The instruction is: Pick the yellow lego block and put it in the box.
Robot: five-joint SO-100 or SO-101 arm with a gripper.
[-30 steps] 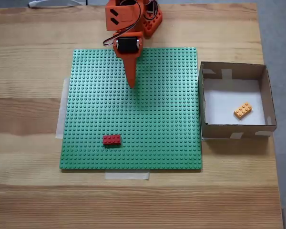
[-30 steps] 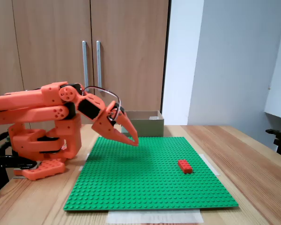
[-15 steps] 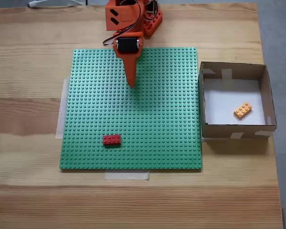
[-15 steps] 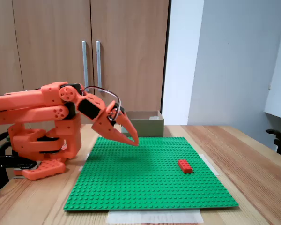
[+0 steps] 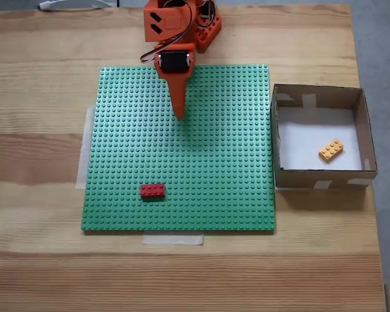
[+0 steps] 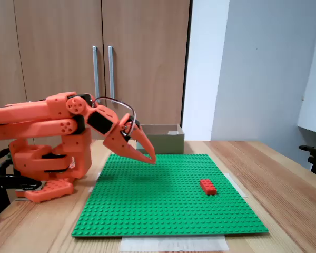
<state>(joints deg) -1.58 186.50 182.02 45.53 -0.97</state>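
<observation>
yellow lego block (image 5: 331, 150) inside box (image 5: 364, 123) from above, gripper (image 6: 150, 158) closed, empty

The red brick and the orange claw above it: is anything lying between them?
No. In a fixed view from above, only bare green baseplate studs stretch between the red brick and the gripper, whose fingers are closed and hold nothing.
</observation>
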